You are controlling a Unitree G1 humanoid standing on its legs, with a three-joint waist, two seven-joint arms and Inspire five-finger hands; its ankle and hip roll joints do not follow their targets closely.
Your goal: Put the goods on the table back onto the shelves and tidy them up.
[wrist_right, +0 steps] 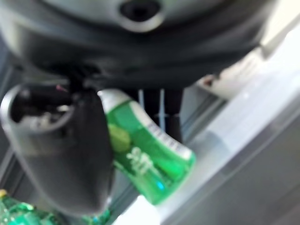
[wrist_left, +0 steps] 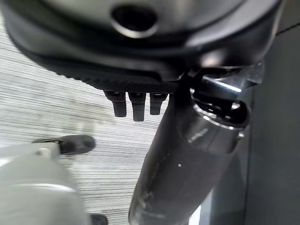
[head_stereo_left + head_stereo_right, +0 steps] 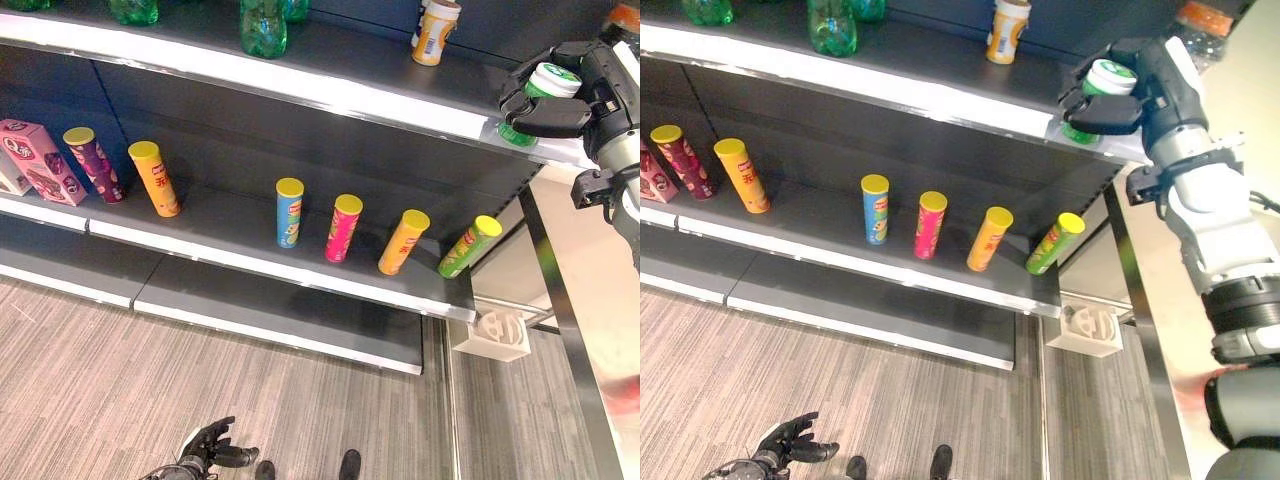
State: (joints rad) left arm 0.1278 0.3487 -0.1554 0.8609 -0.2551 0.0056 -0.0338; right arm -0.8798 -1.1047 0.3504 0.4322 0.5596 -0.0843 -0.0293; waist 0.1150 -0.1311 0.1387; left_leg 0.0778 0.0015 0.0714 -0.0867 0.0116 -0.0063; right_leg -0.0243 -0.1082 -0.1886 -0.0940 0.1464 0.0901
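- One green bottle (image 3: 541, 98) is in my right hand (image 3: 575, 95), fingers and thumb curled round it, at the right front edge of the upper shelf (image 3: 330, 92).
- My left hand (image 3: 205, 447) hangs low over the floor, fingers relaxed, holding nothing.
- Several tubes (image 3: 341, 228) already stand on the middle shelf (image 3: 250, 262), some leaning; I judge that tidying is left.

We see a dark upper shelf (image 3: 330, 60) carrying green bottles (image 3: 263, 25) and a yellow-and-white tub (image 3: 436, 32), all to the left of the right robot hand (image 3: 560, 100). That robot hand grips a green bottle with a white cap (image 3: 548, 88) at the shelf's right end. Below the hand, the middle shelf (image 3: 230, 235) bears six tilted crisp tubes (image 3: 289, 212) and a pink box (image 3: 42, 160).
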